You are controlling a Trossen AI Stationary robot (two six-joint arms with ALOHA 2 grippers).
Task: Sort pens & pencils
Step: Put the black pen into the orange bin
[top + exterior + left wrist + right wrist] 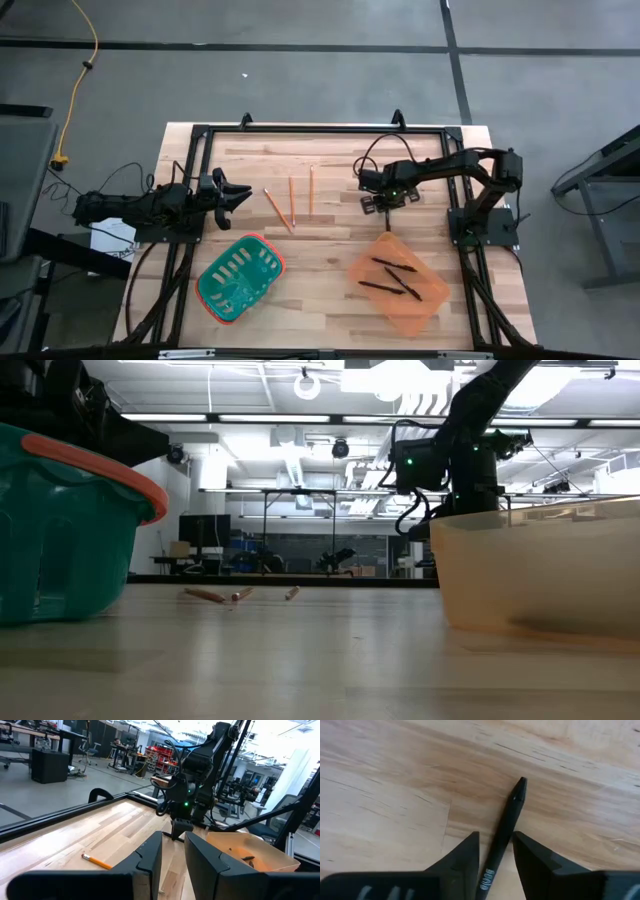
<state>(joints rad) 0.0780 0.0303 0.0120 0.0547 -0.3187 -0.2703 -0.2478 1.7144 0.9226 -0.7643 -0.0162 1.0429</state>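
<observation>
The right gripper was held low over the pale wooden table, just beyond the far edge of the translucent orange plastic tray in the high view. In the right wrist view, a thin black stick-like pen lay between the gripper's two dark fingers, with its pointed tip reaching out past them over the wood. The fingers were set narrowly apart on either side of the pen; whether they were pressed against it could not be told, since a thin gap appeared to remain on each side.

Three more thin black pens were seen lying inside the orange tray, close together at different angles.

Three thin orange-yellow wooden pencils were laid on the bare table between the two arms, near one another but apart: one slanted, the other two nearly parallel. In the low view they were seen lying flat in the distance, between the two containers.

The teal plastic basket with an orange rim was placed on the near left part of the table, beside the orange tray and well apart from it. Nothing could be made out inside it.

The left gripper was held at the table's left edge, pointed toward the pencils, with its fingers spread a little and nothing held between them. One pencil was seen in front of it on the wood.
</observation>
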